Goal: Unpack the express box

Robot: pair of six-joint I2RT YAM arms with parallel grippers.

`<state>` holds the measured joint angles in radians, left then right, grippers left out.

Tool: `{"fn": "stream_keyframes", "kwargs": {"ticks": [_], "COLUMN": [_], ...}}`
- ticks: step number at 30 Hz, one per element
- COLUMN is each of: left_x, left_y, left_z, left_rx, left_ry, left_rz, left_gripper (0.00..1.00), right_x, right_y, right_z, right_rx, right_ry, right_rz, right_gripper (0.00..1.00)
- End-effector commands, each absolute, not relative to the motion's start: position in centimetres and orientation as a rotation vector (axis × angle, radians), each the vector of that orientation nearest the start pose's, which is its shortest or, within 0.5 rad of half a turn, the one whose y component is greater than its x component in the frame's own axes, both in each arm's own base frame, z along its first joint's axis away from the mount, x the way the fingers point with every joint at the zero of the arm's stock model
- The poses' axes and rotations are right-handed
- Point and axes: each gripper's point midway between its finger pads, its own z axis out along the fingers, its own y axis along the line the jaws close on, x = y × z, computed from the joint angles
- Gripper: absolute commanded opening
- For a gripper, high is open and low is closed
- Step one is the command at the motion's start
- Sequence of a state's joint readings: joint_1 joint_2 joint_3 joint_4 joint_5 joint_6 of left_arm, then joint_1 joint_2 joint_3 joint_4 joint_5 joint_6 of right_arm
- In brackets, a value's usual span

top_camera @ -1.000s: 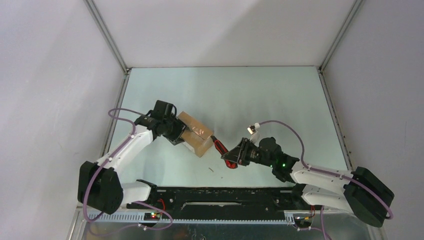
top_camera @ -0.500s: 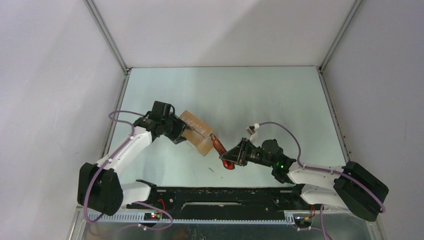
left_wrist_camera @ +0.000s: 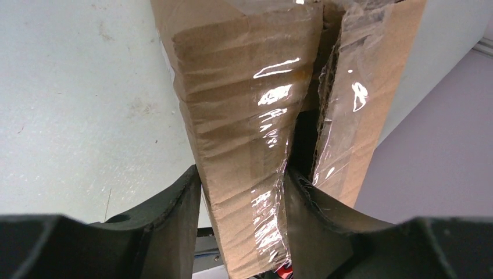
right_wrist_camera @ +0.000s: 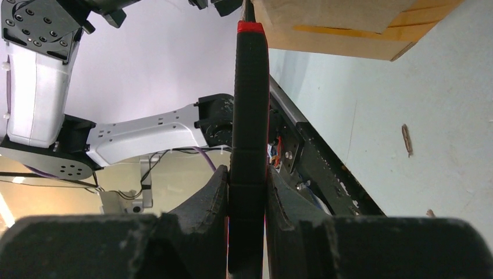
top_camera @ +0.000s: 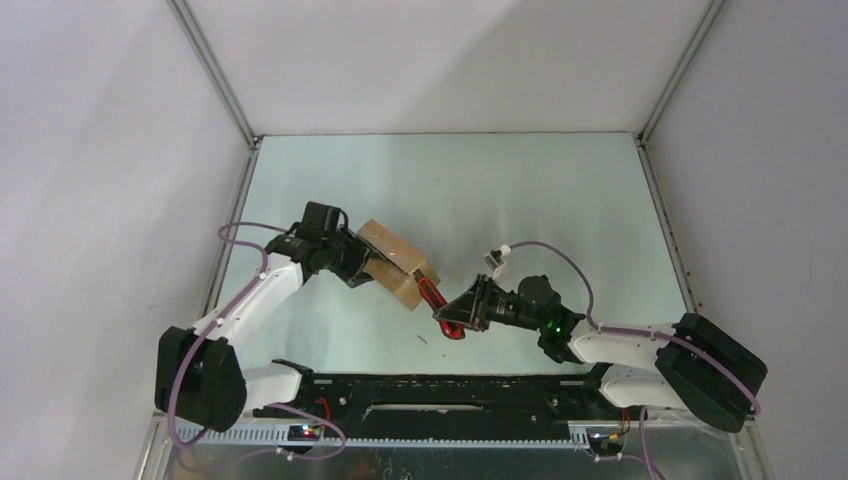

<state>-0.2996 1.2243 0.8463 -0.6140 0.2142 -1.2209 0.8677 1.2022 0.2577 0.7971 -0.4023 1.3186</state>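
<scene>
we are slitting the tape: our left gripper (left_wrist_camera: 241, 174) clamps the box (top_camera: 395, 265), left of centre on the table (top_camera: 520, 190); our right gripper (right_wrist_camera: 247, 180) squeezes the knife (right_wrist_camera: 250, 116), tip at the box. next, we judge, the blade must follow the seam.

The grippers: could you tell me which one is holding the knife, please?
The right gripper: it is shut on the knife, whose handle is black with red trim. The left gripper clamps the box instead.

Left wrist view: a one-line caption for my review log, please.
Left pincer clamps one taped panel of the express box, its split seam gaping, above the pale table.
</scene>
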Motion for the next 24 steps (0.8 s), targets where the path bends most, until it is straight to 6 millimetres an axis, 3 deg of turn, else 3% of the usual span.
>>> {"fn": "stream_keyframes", "kwargs": {"ticks": [1,12,15,17,20,24], "left_x": [26.5,27.0,27.0,27.2,26.9,26.7], "left_y": [-16.4,-15.8,-15.3,-15.0,-14.7,-15.0], "left_z": [13.9,14.1,14.6,15.4,15.7,15.5], "left_rx": [-1.096,-1.083,-1.064,-1.038,-1.039,-1.034], "left_ry": [2.469,2.463,2.455,2.442,2.447,2.474], "left_rz": [-0.861,-0.798,-0.761,-0.747,-0.724,-0.705], "left_gripper": [0.22,0.23,0.37,0.57,0.80,0.87], "right_x": [13.3,12.3,12.8,12.9,12.8,12.4], "right_y": [33.8,35.1,34.6,34.3,34.5,35.2], "right_z": [17.6,17.4,16.5,15.7,15.5,15.0], "right_rx": [0.020,-0.029,-0.008,-0.003,-0.027,-0.051], "right_ry": [2.109,2.142,2.180,2.226,2.240,2.263], "right_rz": [1.883,1.972,1.879,1.815,1.799,1.796], "right_gripper": [0.00,0.00,0.00,0.00,0.00,0.00]}}
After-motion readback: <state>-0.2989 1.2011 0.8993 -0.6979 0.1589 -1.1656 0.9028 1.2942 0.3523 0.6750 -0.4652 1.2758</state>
